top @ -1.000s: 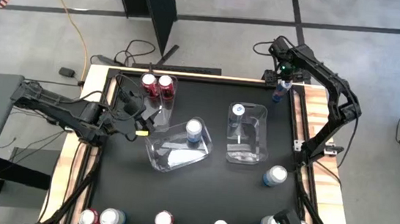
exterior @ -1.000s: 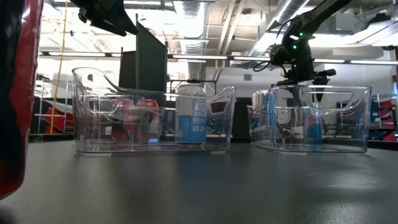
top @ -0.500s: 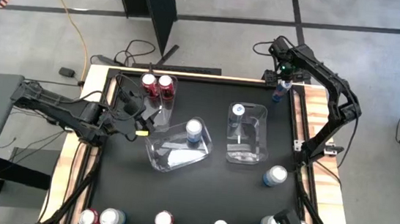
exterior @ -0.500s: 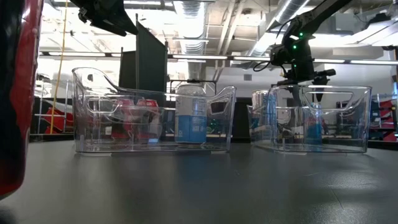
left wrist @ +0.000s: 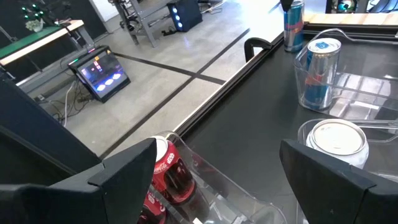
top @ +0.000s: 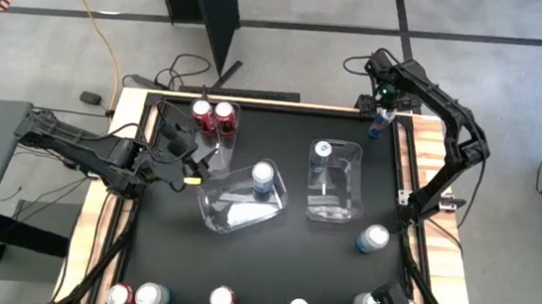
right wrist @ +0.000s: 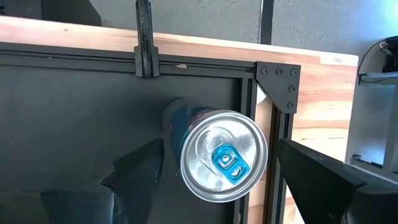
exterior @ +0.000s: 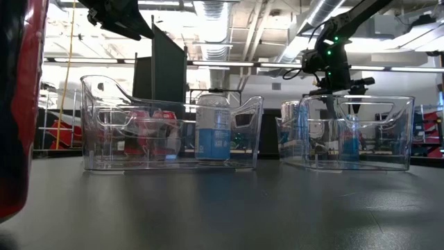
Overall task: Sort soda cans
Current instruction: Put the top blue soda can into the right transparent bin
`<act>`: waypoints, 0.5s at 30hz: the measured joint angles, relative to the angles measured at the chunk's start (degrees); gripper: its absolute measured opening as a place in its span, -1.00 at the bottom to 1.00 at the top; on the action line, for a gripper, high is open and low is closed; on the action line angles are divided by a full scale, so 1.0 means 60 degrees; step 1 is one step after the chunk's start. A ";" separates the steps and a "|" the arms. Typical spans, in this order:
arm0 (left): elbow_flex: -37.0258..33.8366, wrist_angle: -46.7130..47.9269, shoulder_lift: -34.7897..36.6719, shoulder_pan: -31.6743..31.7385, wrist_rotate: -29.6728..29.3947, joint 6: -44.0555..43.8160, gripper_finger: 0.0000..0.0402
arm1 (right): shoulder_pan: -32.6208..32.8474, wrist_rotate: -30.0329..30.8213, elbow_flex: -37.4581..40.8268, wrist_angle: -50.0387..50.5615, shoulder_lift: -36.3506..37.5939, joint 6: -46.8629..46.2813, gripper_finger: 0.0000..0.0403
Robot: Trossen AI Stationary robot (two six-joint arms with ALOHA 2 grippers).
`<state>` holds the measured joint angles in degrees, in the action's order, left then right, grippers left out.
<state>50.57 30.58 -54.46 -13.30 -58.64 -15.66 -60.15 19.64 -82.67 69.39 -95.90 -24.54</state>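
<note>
The slim dark blue soda can with the silver top [right wrist: 224, 155] stands upright at the far right corner of the black table [top: 280, 263], and the right gripper [top: 385, 91] hovers directly above it with its 2 fingers spread wide to either side, holding nothing. Sorting looks roughly a third done: 2 red cans [top: 212, 116] sit in the clear plastic bin at far left [top: 219, 152], 1 silver-white and light blue can [top: 263, 176] stands in the tilted middle bin [top: 230, 213], and 1 blue can [top: 324, 150] is in the right-hand bin [top: 330, 210]. Left loose are the corner can, another can [top: 373, 239] by the right edge, and about 5 along the near edge [top: 222, 300] (some partly hidden by the arm base). The left gripper [top: 183, 154] waits beside the red cans' bin, fingers apart and empty.
</note>
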 joint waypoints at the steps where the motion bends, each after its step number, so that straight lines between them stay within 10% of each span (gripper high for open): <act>1: 0.0000 0.0019 0.0000 0.0000 -0.0001 0.0000 0.67 | -0.0002 -0.0003 0.0000 -0.0005 0.0000 -0.0050 0.66; 15: 0.0000 0.0076 0.0000 -0.0002 0.0001 -0.0007 0.67 | 0.0019 -0.0049 0.0127 -0.0073 0.0001 -0.0167 0.66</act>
<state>50.57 31.04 -54.46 -13.31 -58.63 -15.70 -60.03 19.35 -81.91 68.95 -95.89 -25.54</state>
